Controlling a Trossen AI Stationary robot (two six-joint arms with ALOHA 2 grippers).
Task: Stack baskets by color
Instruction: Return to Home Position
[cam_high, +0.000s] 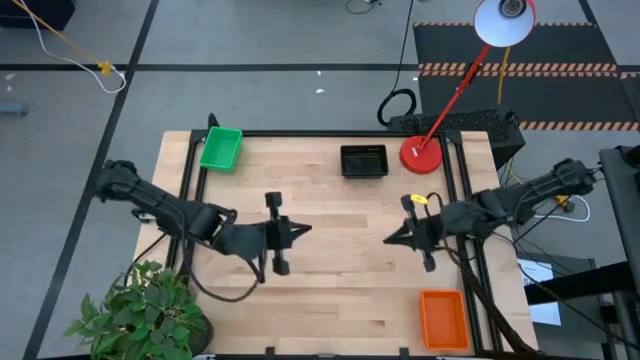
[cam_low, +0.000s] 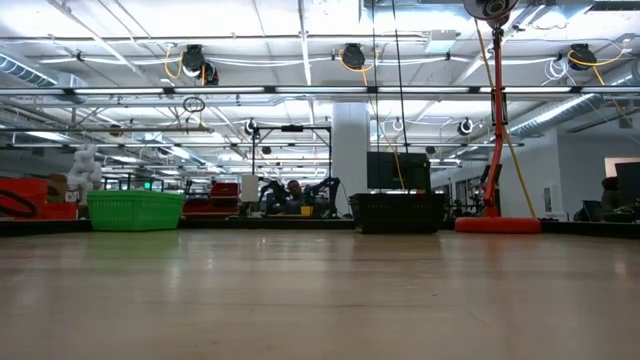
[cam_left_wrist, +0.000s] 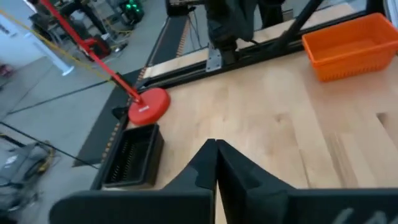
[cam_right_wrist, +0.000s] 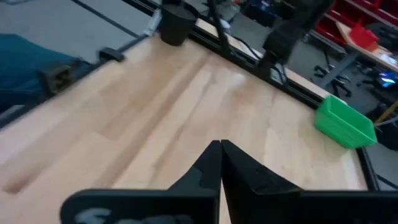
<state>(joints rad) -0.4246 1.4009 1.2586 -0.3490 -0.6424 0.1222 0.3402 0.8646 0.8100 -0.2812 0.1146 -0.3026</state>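
A green basket (cam_high: 221, 148) rests flat on the table at the far left corner; it also shows in the low view (cam_low: 135, 210) and the right wrist view (cam_right_wrist: 346, 122). A black basket (cam_high: 364, 161) sits at the far middle, beside the red lamp base. An orange basket (cam_high: 443, 319) lies at the near right corner, seen too in the left wrist view (cam_left_wrist: 351, 45). My left gripper (cam_high: 305, 231) hovers shut over the table's middle left, holding nothing. My right gripper (cam_high: 390, 239) hovers shut at the middle right, also holding nothing.
A red lamp base (cam_high: 421, 154) with a slanting red stem stands at the far right. A potted plant (cam_high: 140, 318) sits off the near left corner. Black rails (cam_high: 190, 170) frame the table. Bare wood lies between the two grippers.
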